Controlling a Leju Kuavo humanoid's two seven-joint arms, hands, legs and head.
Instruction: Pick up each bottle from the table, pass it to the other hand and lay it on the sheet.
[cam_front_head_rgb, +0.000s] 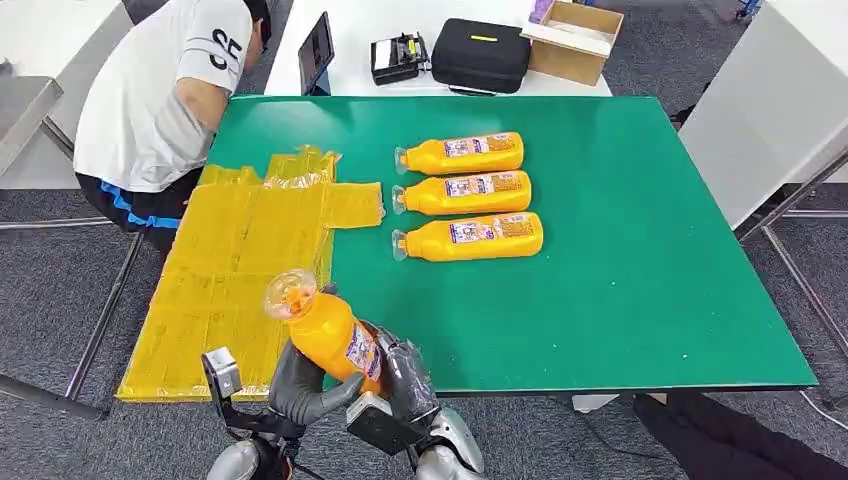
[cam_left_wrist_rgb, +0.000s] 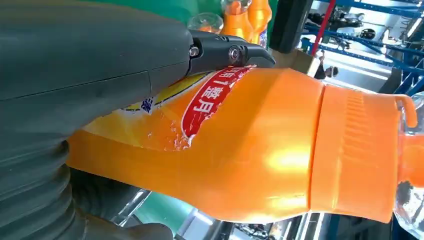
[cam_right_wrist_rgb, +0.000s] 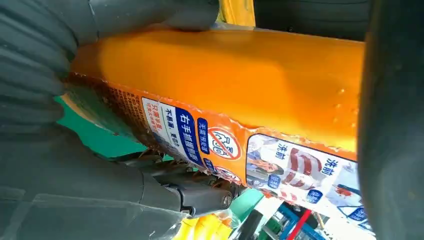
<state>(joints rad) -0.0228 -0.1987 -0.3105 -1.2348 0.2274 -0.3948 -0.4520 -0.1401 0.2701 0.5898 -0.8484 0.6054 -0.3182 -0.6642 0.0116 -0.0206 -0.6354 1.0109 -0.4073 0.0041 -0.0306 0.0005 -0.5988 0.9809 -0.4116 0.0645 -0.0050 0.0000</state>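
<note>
Both hands, left hand (cam_front_head_rgb: 305, 385) and right hand (cam_front_head_rgb: 405, 375), clasping one orange bottle (cam_front_head_rgb: 325, 330) over the table's near edge (cam_front_head_rgb: 600, 385), beside the yellow sheet (cam_front_head_rgb: 235, 270), three bottles (cam_front_head_rgb: 465, 195) lying mid-table

Bright, even overhead light across the green desk (cam_front_head_rgb: 650, 250), shadows faint and short. Up close, a soft glare streak sits on the held bottle (cam_left_wrist_rgb: 280, 160), and the background behind it goes hazy and overexposed.
</note>
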